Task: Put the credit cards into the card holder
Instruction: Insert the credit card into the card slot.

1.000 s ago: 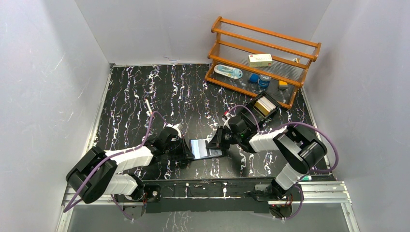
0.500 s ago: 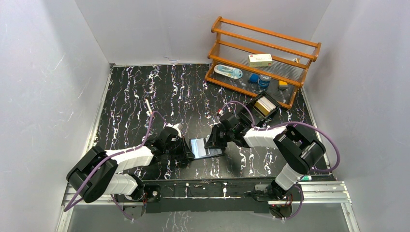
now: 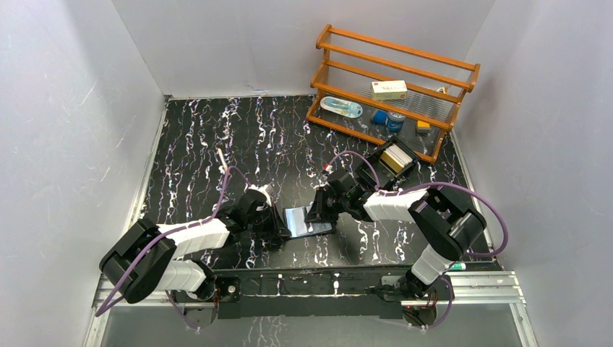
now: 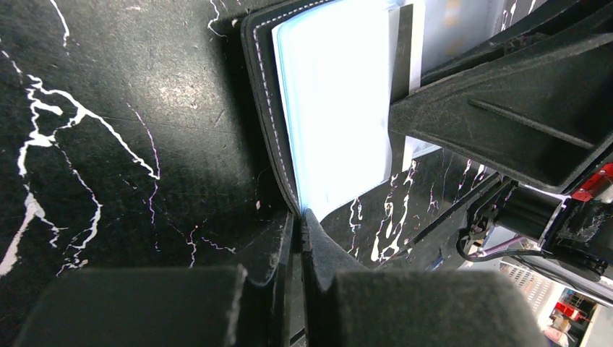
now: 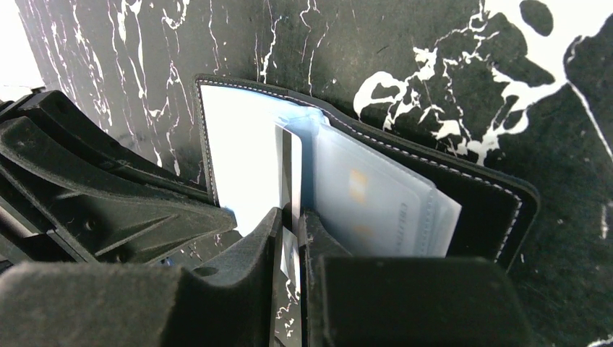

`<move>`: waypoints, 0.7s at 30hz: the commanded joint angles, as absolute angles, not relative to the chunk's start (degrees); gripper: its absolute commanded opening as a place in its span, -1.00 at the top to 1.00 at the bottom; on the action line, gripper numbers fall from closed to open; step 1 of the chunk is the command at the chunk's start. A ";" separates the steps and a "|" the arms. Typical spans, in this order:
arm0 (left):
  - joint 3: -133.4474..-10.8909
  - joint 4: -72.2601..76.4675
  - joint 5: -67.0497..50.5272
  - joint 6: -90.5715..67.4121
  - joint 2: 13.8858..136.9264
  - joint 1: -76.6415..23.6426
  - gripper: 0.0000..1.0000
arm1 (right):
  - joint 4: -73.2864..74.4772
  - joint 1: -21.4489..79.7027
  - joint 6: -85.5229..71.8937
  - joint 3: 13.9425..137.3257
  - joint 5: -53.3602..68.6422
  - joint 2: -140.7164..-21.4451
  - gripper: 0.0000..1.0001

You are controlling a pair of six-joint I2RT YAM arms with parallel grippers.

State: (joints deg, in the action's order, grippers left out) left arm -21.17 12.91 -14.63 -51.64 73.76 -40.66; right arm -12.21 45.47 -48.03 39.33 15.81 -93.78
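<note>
The card holder point(image 3: 309, 220) lies open on the black marbled table between both arms. My left gripper point(image 3: 279, 220) is shut on the edge of its left flap point(image 4: 259, 116) and holds that flap raised, silvery-blue lining point(image 4: 332, 108) facing the camera. In the right wrist view my right gripper point(image 5: 290, 217) is shut on one credit card point(image 5: 289, 166), held on edge. The card's far end sits among the pale pockets of the card holder point(image 5: 491, 195). A pocket point(image 5: 376, 202) to its right shows cards inside through the clear plastic. More credit cards point(image 3: 394, 157) stand in a black box.
The open-topped black box point(image 3: 402, 163) stands right of centre, behind my right arm. A wooden rack point(image 3: 394, 87) with small items fills the back right corner. White walls close in the table on three sides. My two grippers are almost touching over the card holder.
My right gripper has moved left and slightly back with the card, closing in on the open card holder. The left arm has held still.
</note>
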 commanded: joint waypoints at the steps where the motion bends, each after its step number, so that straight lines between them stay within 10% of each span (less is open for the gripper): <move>1: -21.62 11.73 -14.81 -50.36 73.35 -40.78 1.00 | -6.15 46.51 -47.07 40.47 12.84 -90.88 0.61; 7: -21.62 11.38 -14.68 -50.36 73.04 -40.84 1.00 | -3.48 46.41 -47.07 41.66 11.70 -90.23 0.61; 8: -21.74 11.28 -14.69 -50.30 73.04 -40.79 1.00 | -3.06 46.41 -23.54 42.06 11.55 -90.03 0.61; 10: -21.92 10.97 -14.68 -50.14 72.98 -40.78 1.00 | -2.29 46.41 -44.52 42.51 11.35 -89.62 0.61; 21: -22.23 10.33 -14.77 -49.88 72.86 -40.77 1.00 | -2.82 46.28 -45.78 42.07 11.43 -89.05 0.61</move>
State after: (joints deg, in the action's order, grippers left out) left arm -21.17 12.78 -14.66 -51.27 73.71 -40.69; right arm -4.38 46.15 -45.23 41.06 12.69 -90.72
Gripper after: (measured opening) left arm 0.021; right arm 0.198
